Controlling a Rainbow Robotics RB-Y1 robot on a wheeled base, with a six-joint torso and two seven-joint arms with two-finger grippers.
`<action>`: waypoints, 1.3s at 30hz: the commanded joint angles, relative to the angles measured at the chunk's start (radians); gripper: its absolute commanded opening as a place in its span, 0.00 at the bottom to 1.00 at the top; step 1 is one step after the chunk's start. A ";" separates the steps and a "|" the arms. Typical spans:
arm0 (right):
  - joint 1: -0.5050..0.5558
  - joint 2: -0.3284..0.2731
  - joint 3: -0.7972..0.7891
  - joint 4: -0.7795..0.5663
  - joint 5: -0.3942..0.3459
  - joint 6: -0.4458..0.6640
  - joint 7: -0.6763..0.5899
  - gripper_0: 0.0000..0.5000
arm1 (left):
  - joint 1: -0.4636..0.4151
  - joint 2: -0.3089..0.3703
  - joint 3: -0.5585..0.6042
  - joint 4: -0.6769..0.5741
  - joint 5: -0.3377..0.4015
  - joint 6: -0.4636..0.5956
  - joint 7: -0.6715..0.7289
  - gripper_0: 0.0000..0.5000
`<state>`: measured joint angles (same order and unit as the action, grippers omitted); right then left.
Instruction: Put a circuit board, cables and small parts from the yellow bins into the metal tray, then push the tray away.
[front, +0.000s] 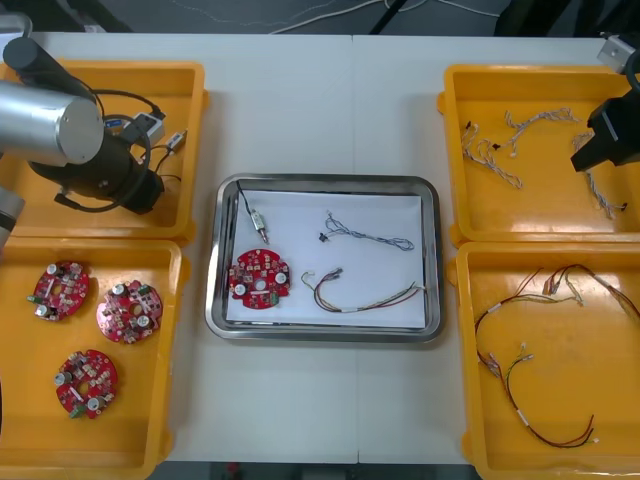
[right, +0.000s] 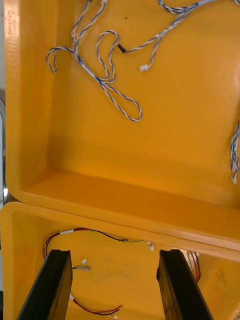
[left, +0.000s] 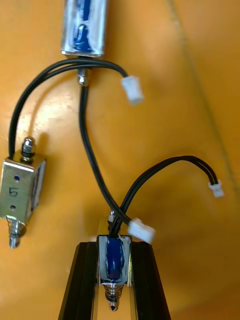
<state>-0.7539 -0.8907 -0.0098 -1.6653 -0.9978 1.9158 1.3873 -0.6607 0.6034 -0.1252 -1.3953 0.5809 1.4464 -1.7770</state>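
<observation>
**Left gripper clamped on a small part, right one hanging open**

The light table (front: 320, 110) has a seam down its middle, and past its far edge lies dark floor with a pale cord trailing over it. Two glossy yellow plastic bins sit at each side. Between them is the metal tray (front: 325, 183), with a shiny rounded rim and white inside.

The tray already holds four things. A round red circuit board (front: 259, 279) studded with components lies at its near-left. A small metal part (front: 262, 226) on a black lead is just beyond the board. A thin twisted blue and white cable (front: 370, 233) lies toward the far right, and a red and yellow cable (front: 360, 295) curves along the near side.

Three more boards (front: 128, 311) lie in the near-left bin (front: 150, 430). Loose red and yellow cables (front: 530, 400) sprawl in the near-right bin (front: 570, 330).

The left arm (front: 45, 120), a silver sleeve ending in a black wrist, reaches down into the far-left bin (front: 190, 130). There the left gripper (left: 115, 247) is closed on a boxy metal part with a blue core (left: 114, 260), its spring tip between the fingers. Two similar parts (left: 21, 192) lie apart from it on the bin floor, with black cables (left: 92, 150) ending in white plugs.

The right gripper (right: 112, 255) hangs over the far-right bin (front: 540, 215) near that bin's blue and white cables (right: 107, 80), fingers spread with nothing between them.
</observation>
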 joint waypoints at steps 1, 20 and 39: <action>0.077 -0.065 -0.073 -0.106 0.001 0.004 -0.119 1.00 | -0.051 0.010 0.062 -0.080 0.019 0.071 -0.061 0.00; 0.352 -0.096 -0.165 -0.358 -0.004 0.004 -0.358 1.00 | -0.099 0.035 0.176 -0.202 0.062 0.353 0.036 0.00; 0.519 -0.096 -0.191 -0.476 0.016 0.004 -0.393 1.00 | -0.108 0.035 0.130 -0.337 0.099 0.473 0.461 0.00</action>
<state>-0.2591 -0.9421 -0.1679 -2.1008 -0.9923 1.9161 1.0484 -0.7202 0.6043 0.0246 -1.6747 0.6687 1.9102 -1.3861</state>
